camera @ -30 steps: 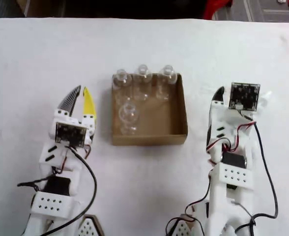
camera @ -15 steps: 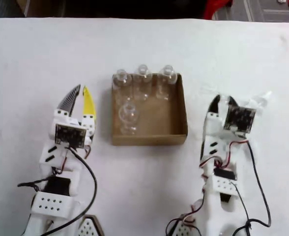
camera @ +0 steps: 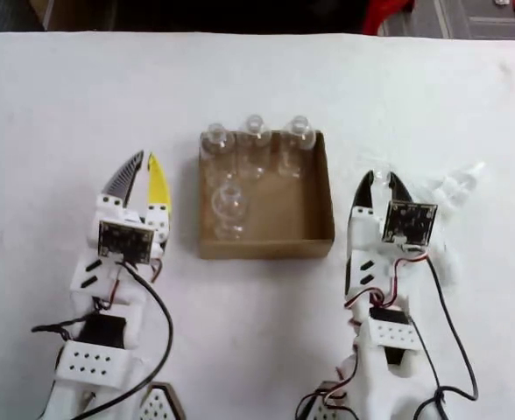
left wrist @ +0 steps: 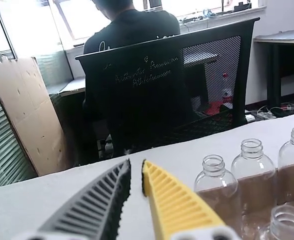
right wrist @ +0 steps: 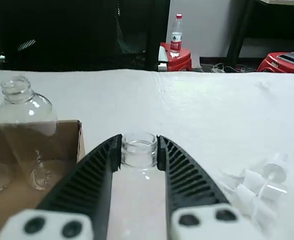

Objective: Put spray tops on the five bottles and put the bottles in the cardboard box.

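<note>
High view: the white surface [camera: 65, 87] is carrying everything, with the two arms reaching in from its near edge. The left gripper [camera: 145, 161] is hovering left of the cardboard box [camera: 326, 192], its jaws parted by only a narrow slit and gripping nothing. The right gripper [camera: 380, 181] is sitting just right of the box, its jaws pressing on either side of the open neck of the fifth bottle [right wrist: 139, 149]. The box is lying in the middle between the arms. Inside it, three bottles [camera: 255, 140] are standing in a row along the far wall, and a fourth bottle [camera: 229, 206] is standing nearer, toward the left side, all with open necks. The white spray tops [camera: 455, 184] are lying in a small cluster on the surface, right of the right gripper.
</note>
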You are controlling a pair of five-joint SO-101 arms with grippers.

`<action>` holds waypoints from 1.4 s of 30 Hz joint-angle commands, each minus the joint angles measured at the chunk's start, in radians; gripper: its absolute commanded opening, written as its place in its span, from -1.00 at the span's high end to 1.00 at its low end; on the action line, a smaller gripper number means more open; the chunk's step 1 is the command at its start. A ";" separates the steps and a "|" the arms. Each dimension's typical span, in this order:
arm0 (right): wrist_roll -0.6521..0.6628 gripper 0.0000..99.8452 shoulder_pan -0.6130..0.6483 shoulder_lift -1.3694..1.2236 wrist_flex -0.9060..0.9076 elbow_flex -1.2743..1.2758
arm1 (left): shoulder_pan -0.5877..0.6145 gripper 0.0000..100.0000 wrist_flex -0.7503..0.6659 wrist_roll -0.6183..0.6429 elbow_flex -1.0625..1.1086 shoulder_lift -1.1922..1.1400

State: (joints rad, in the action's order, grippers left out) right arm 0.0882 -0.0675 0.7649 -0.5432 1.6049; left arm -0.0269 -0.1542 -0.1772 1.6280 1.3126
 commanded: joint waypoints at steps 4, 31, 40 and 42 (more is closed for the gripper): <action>0.046 0.96 0.005 -0.111 -0.028 -0.083 | -0.010 0.91 -0.028 -0.011 -0.008 0.018; 0.054 0.69 0.004 -0.088 -0.021 -0.068 | -0.007 0.91 -0.028 -0.011 -0.011 0.018; 0.054 0.70 0.010 0.153 0.002 0.072 | -0.002 0.91 -0.028 -0.011 -0.012 0.018; 0.054 0.70 0.010 0.203 0.085 0.071 | -0.002 0.91 -0.028 -0.011 -0.012 0.018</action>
State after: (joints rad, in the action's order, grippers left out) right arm 0.1266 -0.0629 0.8938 -0.5309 1.6648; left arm -0.0269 -0.1542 -0.1772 1.6280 1.3126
